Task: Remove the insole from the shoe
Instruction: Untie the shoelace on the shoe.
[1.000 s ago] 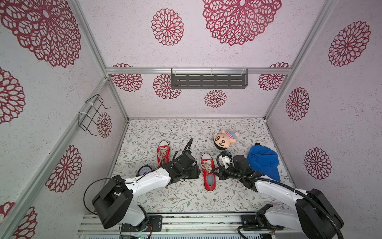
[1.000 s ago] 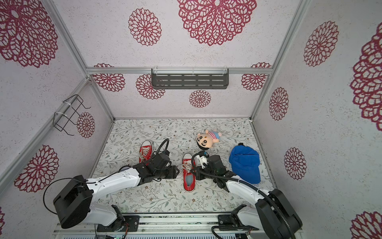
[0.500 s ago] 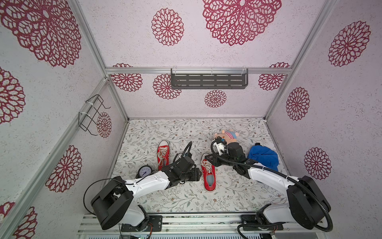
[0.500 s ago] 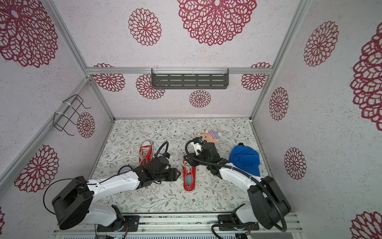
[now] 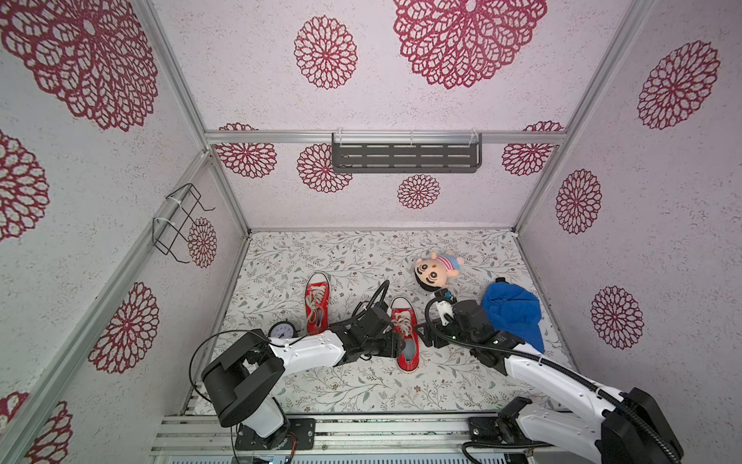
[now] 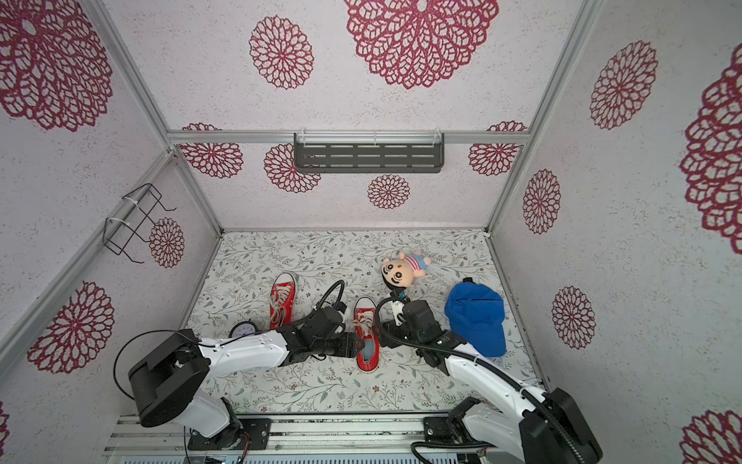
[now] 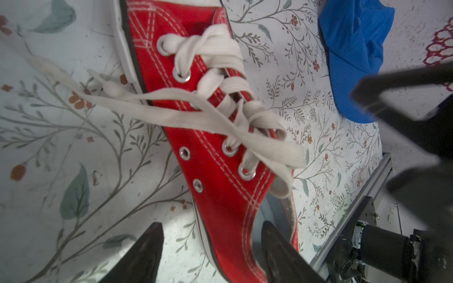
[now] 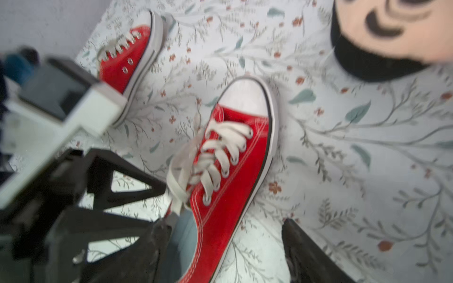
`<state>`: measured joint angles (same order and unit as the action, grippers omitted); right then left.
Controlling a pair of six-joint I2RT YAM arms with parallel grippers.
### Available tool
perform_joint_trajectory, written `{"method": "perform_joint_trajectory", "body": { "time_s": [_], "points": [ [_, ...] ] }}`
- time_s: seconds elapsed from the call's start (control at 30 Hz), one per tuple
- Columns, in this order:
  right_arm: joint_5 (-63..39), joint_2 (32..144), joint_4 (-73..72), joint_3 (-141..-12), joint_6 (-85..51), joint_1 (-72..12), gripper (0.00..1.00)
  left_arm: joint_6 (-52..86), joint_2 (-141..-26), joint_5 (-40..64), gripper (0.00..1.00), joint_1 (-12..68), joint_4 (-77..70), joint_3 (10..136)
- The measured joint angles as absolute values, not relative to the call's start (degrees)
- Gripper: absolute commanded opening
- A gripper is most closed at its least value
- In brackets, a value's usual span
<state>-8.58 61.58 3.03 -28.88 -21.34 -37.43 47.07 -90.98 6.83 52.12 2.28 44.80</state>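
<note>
While both arms reach in over the floral-printed mat (image 5: 361,257), the red canvas sneaker with white laces (image 5: 405,311) lies flat near the middle, its white toe cap pointing to the back wall. Its pale grey-blue insole (image 8: 182,232) sits inside the shoe and shows through the heel opening.

The left gripper (image 7: 212,225) is released. Its 2 black fingers stand astride the shoe's side wall near the heel, 1 over the mat outside and 1 over the opening. The right gripper (image 8: 225,223) is at the opposite side wall with its jaws likewise apart and holding nothing, 1 finger above the insole and 1 outside. Whether any finger touches the canvas cannot be told.

A 2nd red sneaker (image 5: 317,303) lies near on the left, with a small round clock (image 5: 281,331) just beside its heel. A plush doll with black hair (image 5: 435,271) and a blue cloth cap (image 5: 512,317) lie to the right.
</note>
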Motion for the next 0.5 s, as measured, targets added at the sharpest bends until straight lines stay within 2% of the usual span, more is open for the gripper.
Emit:
{"method": "perform_joint_trajectory", "body": {
  "time_s": [0.17, 0.37, 0.5],
  "points": [
    [-7.11, 61.95, 2.92, -24.75, -24.45, -40.16, 0.76, 47.37, -91.92, 4.86, 0.66, 52.14, 2.24, 45.89],
    [-5.98, 67.46, 0.58, -26.65, -25.21, -41.36, 0.74, 47.4, -93.8, 3.25, 0.65, 52.16, 2.74, 47.33],
    [-4.64, 71.59, -1.21, -28.71, -25.63, -41.78, 0.65, 47.46, -94.8, 2.46, 0.58, 52.25, 3.03, 48.23]
  ]
}}
